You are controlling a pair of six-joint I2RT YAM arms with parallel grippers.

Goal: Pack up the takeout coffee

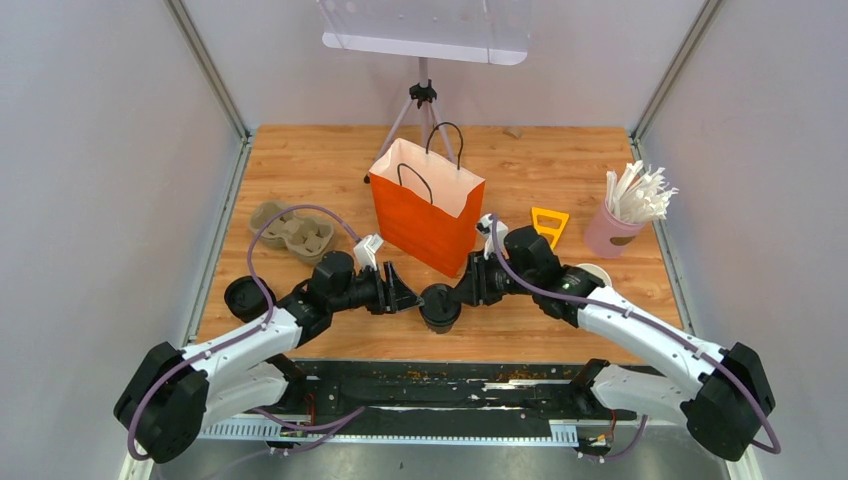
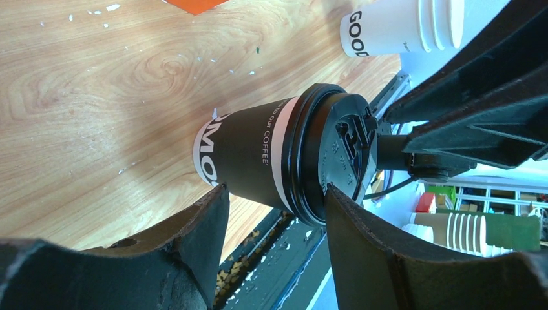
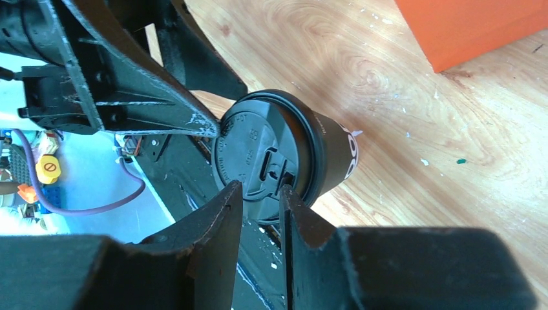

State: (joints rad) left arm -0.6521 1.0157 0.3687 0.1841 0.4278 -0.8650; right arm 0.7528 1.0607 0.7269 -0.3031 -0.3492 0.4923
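One takeout coffee, a black cup with a white band and a black lid (image 1: 439,307) (image 2: 258,152) (image 3: 284,152), stands upright on the wooden table near its front edge, between my two grippers. My left gripper (image 1: 408,294) (image 2: 274,190) is open just left of it; both fingertips are up by the lid's rim. My right gripper (image 1: 462,290) (image 3: 260,186) comes from the right, its jaws a narrow gap apart at the lid's top, holding nothing. The orange paper bag (image 1: 425,215) (image 3: 478,26) stands open just behind.
A stack of black lids (image 1: 245,297) sits at the front left. A white cup (image 1: 592,275) (image 2: 388,26) stands by my right arm. Brown pulp tray (image 1: 292,230) at left, yellow piece (image 1: 548,225) and pink cup of straws (image 1: 615,230) at right, tripod (image 1: 423,100) behind.
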